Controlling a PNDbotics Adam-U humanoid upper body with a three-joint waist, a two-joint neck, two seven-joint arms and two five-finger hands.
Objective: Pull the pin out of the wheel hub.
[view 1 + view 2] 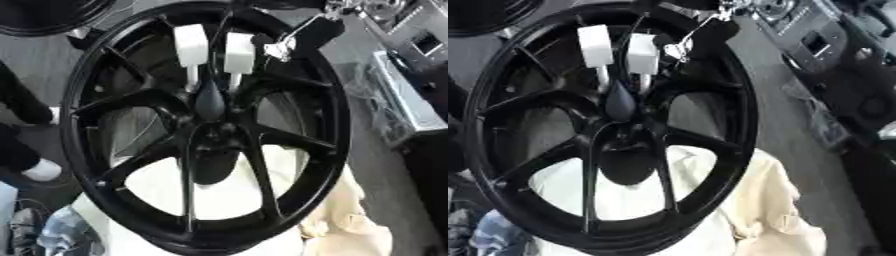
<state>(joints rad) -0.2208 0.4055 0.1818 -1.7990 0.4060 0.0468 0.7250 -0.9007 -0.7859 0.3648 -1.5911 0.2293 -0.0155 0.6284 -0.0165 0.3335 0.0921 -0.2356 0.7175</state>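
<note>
Right hand is up by right white block, dark pin at wheel hub.

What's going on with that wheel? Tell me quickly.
A black wheel rests on a cream cloth. The robot's right hand reaches in over the rim from the upper right. Two white blocks on thin stems point down beside a dark teardrop-shaped piece at the hub, probably the pin. It still sits in the hub. The left hand is out of sight.
</note>
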